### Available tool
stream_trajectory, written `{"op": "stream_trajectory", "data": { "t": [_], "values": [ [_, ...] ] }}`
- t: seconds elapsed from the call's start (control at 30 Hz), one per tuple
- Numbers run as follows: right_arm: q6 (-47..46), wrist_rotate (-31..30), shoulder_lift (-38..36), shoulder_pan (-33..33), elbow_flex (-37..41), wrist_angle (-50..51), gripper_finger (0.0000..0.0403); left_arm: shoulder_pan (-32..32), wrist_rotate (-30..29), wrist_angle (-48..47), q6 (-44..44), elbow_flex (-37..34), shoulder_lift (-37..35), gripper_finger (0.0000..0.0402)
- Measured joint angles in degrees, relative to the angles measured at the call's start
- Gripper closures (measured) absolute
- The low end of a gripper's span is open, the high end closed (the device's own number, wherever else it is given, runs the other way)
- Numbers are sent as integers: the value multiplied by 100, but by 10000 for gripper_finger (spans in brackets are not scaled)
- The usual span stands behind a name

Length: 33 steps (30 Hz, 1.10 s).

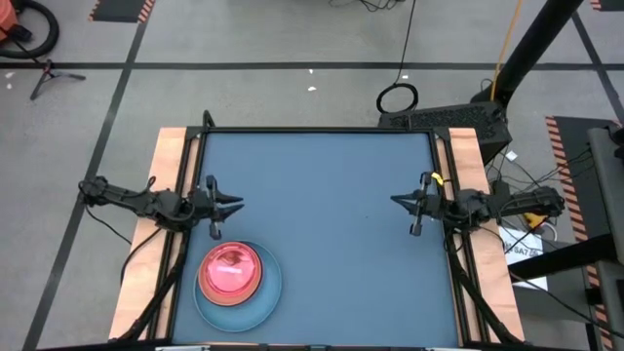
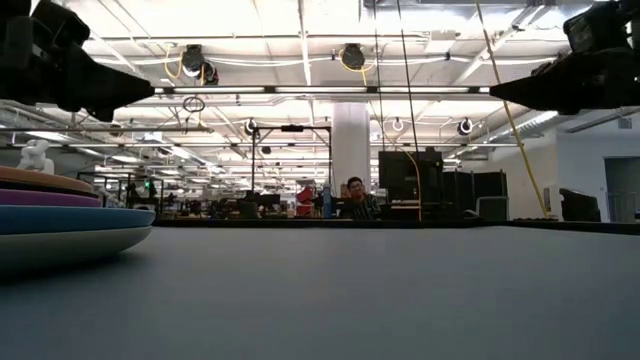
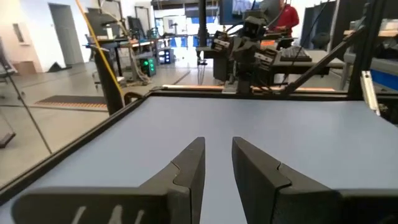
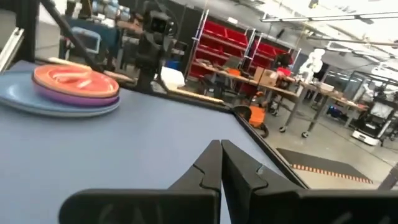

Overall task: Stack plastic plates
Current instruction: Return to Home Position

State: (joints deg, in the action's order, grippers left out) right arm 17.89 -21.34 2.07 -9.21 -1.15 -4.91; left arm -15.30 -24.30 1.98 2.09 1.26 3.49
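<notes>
A stack of plastic plates (image 1: 237, 276) sits near the table's near-left corner. A large light-blue plate (image 4: 25, 98) lies on the table at the bottom, with a purple plate (image 4: 93, 95) on it, an orange plate (image 4: 102, 81) on that, and a translucent pink plate (image 1: 231, 267) on top. The low view shows the stack's edge (image 2: 60, 215). My left gripper (image 1: 240, 205) hovers just beyond the stack, slightly open (image 3: 217, 149). My right gripper (image 1: 394, 201) hovers by the right edge, shut (image 4: 221, 152). Neither touches a plate.
The blue table top (image 1: 322, 234) has a raised dark rim (image 1: 312, 130) and wooden side boards (image 1: 171, 156). Both arms reach in level from the left and right edges, above the surface. People and workshop furniture show in the room beyond the table.
</notes>
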Motion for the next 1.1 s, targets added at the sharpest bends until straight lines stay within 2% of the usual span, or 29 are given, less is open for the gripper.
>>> {"op": "stream_trajectory", "data": {
  "t": [0.17,1.1],
  "values": [
    [-271,-111,80,41,4,3,399,125,-151,2,6,0,25,314],
    [-222,-109,78,39,24,-35,392,156,-174,0,-84,0,26,314]
  ]
}}
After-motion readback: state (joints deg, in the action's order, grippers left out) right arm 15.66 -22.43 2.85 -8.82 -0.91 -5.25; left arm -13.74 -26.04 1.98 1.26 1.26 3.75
